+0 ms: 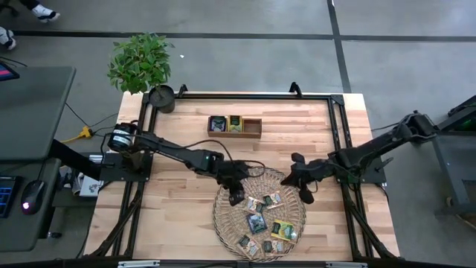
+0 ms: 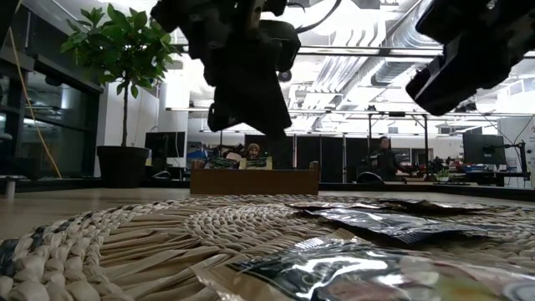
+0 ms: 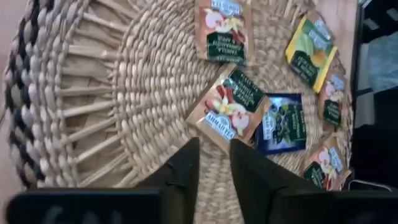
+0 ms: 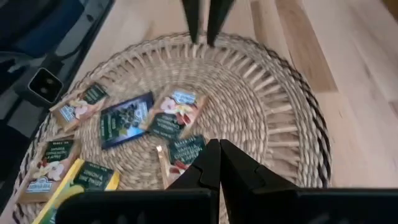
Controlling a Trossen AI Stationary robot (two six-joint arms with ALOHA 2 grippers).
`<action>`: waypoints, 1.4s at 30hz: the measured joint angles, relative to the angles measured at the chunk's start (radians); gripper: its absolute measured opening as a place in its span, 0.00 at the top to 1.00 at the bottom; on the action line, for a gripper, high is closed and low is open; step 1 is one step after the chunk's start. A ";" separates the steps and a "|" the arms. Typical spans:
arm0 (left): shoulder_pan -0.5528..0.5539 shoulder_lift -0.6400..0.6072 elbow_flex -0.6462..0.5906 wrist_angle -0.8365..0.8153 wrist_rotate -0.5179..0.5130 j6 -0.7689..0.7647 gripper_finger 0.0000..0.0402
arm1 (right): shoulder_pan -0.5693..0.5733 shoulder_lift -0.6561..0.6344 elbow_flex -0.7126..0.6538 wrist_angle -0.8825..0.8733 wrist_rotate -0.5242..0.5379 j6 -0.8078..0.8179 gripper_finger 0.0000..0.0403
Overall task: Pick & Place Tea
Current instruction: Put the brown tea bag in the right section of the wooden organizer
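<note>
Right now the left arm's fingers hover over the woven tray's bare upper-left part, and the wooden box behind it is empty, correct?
Not quite: the wooden box is not empty. The high view shows tea sachets in it. The left gripper does hover over the woven tray, on its bare part.

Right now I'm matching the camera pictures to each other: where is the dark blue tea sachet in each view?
High view: the dark blue sachet lies near the middle of the woven tray.
Low view: cannot be picked out.
Left wrist view: right of centre.
Right wrist view: left of centre.
Shared landmark: the woven tray, seen in all four.
</note>
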 joint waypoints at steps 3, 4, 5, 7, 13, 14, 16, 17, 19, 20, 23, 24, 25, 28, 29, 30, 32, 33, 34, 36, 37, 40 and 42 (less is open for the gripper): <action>-0.001 0.000 -0.016 0.020 0.018 0.000 0.91 | 0.035 0.003 0.000 0.008 0.050 0.007 1.00; -0.005 0.000 -0.019 0.035 0.018 -0.001 0.95 | 0.043 0.003 0.000 0.008 0.070 0.047 1.00; -0.009 0.000 -0.024 0.050 0.023 -0.001 0.97 | 0.049 0.003 0.000 0.010 0.090 0.112 1.00; -0.013 0.000 -0.034 0.058 0.020 0.003 0.98 | 0.051 0.003 0.000 0.024 0.108 0.286 1.00; -0.043 0.000 -0.052 0.087 0.001 0.071 1.00 | 0.094 0.003 0.000 0.060 0.180 0.753 1.00; -0.051 0.000 -0.057 0.097 -0.004 0.083 0.99 | 0.105 0.005 0.000 0.059 0.208 0.838 1.00; -0.065 0.000 -0.062 0.116 -0.011 0.105 1.00 | 0.130 0.019 0.000 0.069 0.262 0.970 1.00; -0.071 0.000 -0.066 0.122 -0.011 0.112 1.00 | 0.146 0.028 0.002 0.067 0.279 1.017 1.00; -0.076 0.006 -0.076 0.135 -0.013 0.121 1.00 | 0.171 0.071 0.023 0.051 0.294 1.092 1.00; -0.077 0.023 -0.077 0.152 -0.009 0.125 1.00 | 0.183 0.099 0.039 0.049 0.299 1.130 1.00; -0.082 0.052 -0.086 0.150 -0.008 0.132 1.00 | 0.219 0.209 0.097 0.041 0.322 1.233 1.00; -0.085 0.055 -0.086 0.166 -0.009 0.137 1.00 | 0.231 0.249 0.122 0.044 0.331 1.264 1.00; -0.087 0.062 -0.083 0.187 -0.004 0.141 1.00 | 0.245 0.286 0.145 0.045 0.341 1.292 1.00; -0.090 0.086 -0.084 0.176 0.019 0.142 1.00 | 0.272 0.392 0.219 0.036 0.365 1.352 1.00; -0.090 0.087 -0.086 0.159 0.022 0.141 1.00 | 0.279 0.424 0.241 0.025 0.367 1.368 1.00; -0.089 0.088 -0.087 0.166 0.018 0.143 1.00 | 0.282 0.456 0.262 0.015 0.370 1.382 1.00; -0.086 0.083 -0.081 0.186 0.003 0.168 1.00 | 0.285 0.510 0.305 0.013 0.365 1.395 1.00; -0.085 0.082 -0.081 0.184 -0.002 0.179 1.00 | 0.285 0.538 0.327 0.015 0.361 1.405 1.00; -0.085 0.082 -0.082 0.184 -0.007 0.187 1.00 | 0.285 0.561 0.344 0.012 0.358 1.413 1.00; -0.086 0.083 -0.083 0.177 -0.008 0.195 1.00 | 0.284 0.609 0.377 0.002 0.356 1.433 1.00; -0.086 0.083 -0.083 0.180 -0.004 0.196 1.00 | 0.284 0.629 0.393 0.002 0.354 1.437 1.00; -0.093 0.083 -0.083 0.187 0.024 0.199 1.00 | 0.284 0.665 0.432 -0.010 0.349 1.450 1.00; -0.100 0.083 -0.083 0.218 0.033 0.217 1.00 | 0.284 0.673 0.445 -0.060 0.331 1.465 1.00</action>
